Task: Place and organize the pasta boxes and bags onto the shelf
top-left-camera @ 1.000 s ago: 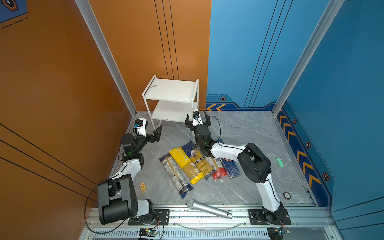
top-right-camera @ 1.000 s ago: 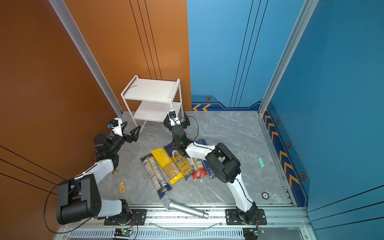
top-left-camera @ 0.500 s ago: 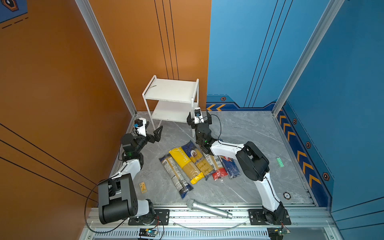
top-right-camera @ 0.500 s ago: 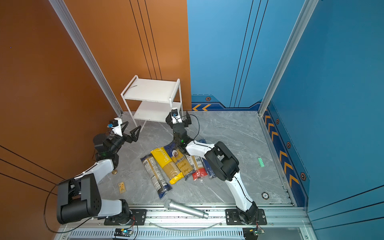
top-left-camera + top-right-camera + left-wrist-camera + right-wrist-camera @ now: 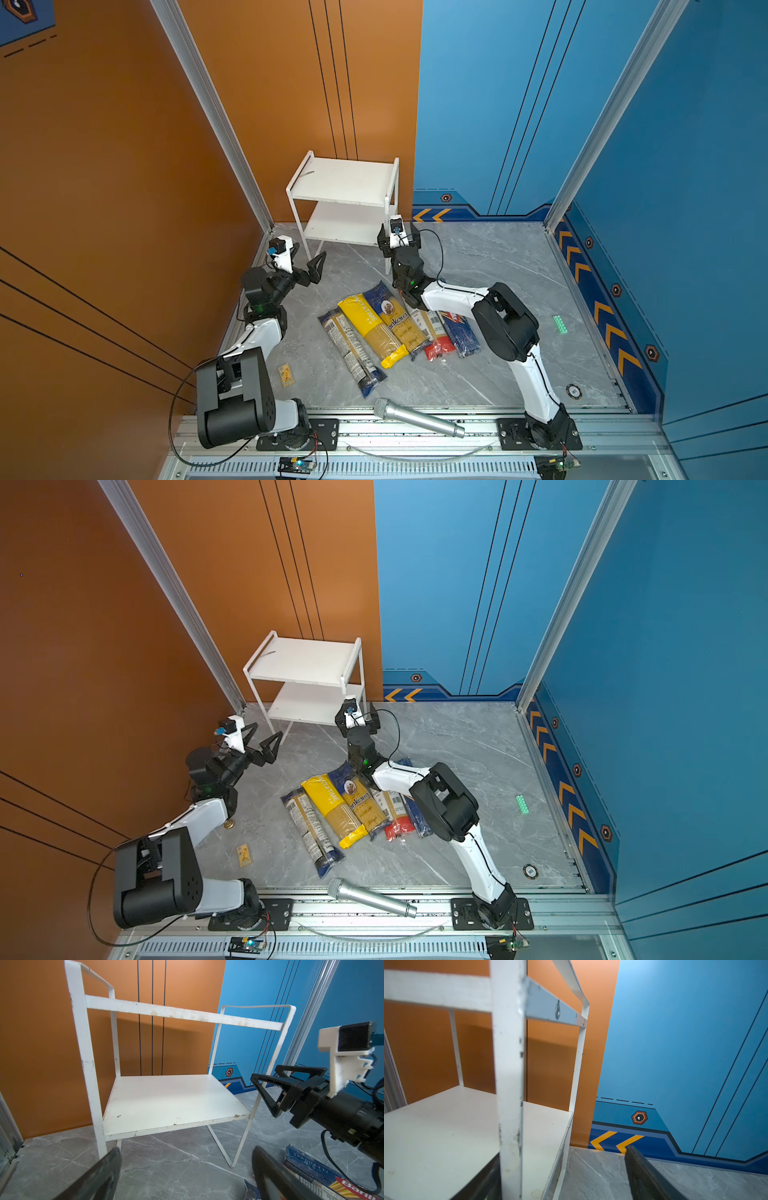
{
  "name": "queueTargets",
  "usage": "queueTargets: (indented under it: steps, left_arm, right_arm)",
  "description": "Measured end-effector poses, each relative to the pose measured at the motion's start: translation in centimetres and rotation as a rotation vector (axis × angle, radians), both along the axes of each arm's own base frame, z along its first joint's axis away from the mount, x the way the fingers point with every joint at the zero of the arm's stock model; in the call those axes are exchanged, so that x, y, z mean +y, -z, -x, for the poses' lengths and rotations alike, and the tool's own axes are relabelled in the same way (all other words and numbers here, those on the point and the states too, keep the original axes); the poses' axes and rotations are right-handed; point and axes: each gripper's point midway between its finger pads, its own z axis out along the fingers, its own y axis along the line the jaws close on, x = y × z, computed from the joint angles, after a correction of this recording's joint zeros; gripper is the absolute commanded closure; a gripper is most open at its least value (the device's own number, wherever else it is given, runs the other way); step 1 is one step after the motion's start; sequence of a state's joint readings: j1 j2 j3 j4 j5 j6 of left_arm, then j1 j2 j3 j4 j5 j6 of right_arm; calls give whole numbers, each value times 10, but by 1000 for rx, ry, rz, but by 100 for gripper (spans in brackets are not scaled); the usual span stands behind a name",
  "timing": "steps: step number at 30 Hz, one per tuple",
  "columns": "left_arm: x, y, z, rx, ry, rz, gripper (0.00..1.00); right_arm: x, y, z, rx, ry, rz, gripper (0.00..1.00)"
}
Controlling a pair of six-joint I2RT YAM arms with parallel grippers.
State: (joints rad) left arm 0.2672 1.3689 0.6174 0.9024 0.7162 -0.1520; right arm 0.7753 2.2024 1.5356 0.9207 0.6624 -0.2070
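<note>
The white two-tier shelf (image 5: 345, 178) (image 5: 307, 663) stands bare at the back wall. Five pasta packs lie side by side on the floor: clear with dark-blue ends (image 5: 349, 353), yellow (image 5: 370, 328), dark-blue Ankara (image 5: 397, 320), red-ended (image 5: 434, 336) and the Barilla box (image 5: 459, 332) (image 5: 311, 1169). My right gripper (image 5: 397, 243) (image 5: 562, 1155) is open, its jaws straddling the shelf's front right leg (image 5: 508, 1084), with a gap on one side. My left gripper (image 5: 309, 259) (image 5: 186, 1151) hangs open and empty near the front left leg.
A silver microphone (image 5: 415, 417) lies at the front rail. A small yellow card (image 5: 286, 374) is by the left arm's base. A green piece (image 5: 560, 324) and a round token (image 5: 573, 390) lie on the right. Orange and blue walls close in behind the shelf.
My right gripper has edged up to the shelf's front right leg and its jaws have narrowed around it. The left arm and the packs have not moved.
</note>
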Motion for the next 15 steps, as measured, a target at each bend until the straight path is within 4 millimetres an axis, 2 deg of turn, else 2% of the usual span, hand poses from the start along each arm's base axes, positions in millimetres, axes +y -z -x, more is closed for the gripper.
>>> queueTargets:
  steps: [5, 11, 15]
  left_arm:
    - [0, 0, 0, 2, 1, 6, 2]
    - [-1, 0, 0, 3, 4, 6, 2]
    - [-1, 0, 0, 4, 4, 9, 2]
  right_arm:
    - [-20, 0, -6, 24, -7, -1, 26]
    - [-69, -2, -24, 59, 35, -12, 27]
    - [-86, -6, -29, 59, 61, -20, 31]
